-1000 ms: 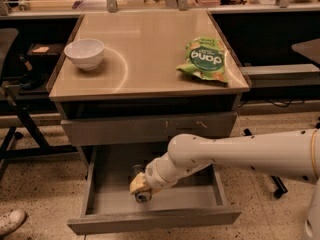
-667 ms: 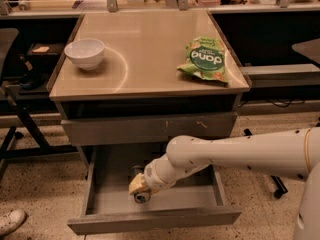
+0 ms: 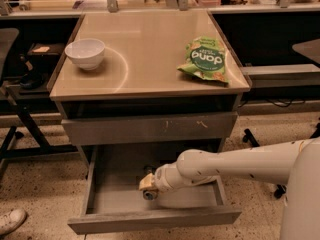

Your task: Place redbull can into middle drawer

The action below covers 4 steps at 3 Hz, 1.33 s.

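1. Only a small part of the can shows: a dark, rounded, bluish-silver end poking out just below the gripper's tan tip. No markings can be read.
2. Can sits low inside the open drawer, over the grey floor, near mid-width and slightly left of centre. Cannot tell whether it rests on the floor or hangs just above it.
3. Gripper is down in the drawer, touching or nearly touching the can from above. Cannot tell whether it is clamped on the can or loose.
4. Arm, white, enters from the right, crosses the drawer's right wall and hides the rear right part of the floor.
5. Drawer is pulled well out: plain grey front, grey sides, and the left half of the floor bare.
6. Scratched drawer front directly above is closed, with small pale orange marks right of centre. A dark gap lies between it and the tabletop.
7. Table top: white bowl at the left, green bag at the right, well apart.
8. Shoe, white, on the speckled floor at lower left, well clear of the drawer.
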Tool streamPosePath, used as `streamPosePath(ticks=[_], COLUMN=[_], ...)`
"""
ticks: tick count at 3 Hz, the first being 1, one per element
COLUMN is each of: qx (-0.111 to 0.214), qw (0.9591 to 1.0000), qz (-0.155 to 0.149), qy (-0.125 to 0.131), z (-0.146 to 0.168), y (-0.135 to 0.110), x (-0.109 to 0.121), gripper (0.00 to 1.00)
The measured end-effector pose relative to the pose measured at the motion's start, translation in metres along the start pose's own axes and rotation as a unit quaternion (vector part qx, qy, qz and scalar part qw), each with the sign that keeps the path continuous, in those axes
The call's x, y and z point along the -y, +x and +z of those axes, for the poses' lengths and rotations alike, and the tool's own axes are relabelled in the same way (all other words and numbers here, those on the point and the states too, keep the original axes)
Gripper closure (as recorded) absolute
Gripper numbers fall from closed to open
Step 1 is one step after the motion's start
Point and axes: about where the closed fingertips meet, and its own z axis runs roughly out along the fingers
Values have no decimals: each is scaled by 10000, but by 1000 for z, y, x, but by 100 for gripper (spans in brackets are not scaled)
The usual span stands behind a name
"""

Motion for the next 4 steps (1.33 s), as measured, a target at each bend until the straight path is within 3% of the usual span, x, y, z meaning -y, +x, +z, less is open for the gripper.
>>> streamPosePath(ticks=[1, 3, 4], qx=[263, 278, 184], qw=[9995, 9989, 9985], qz=[154, 365, 491], qy=[45, 114, 147], z=[10, 44, 59], y=[-20, -48, -49], x=[26, 64, 72], gripper=[100, 100, 100])
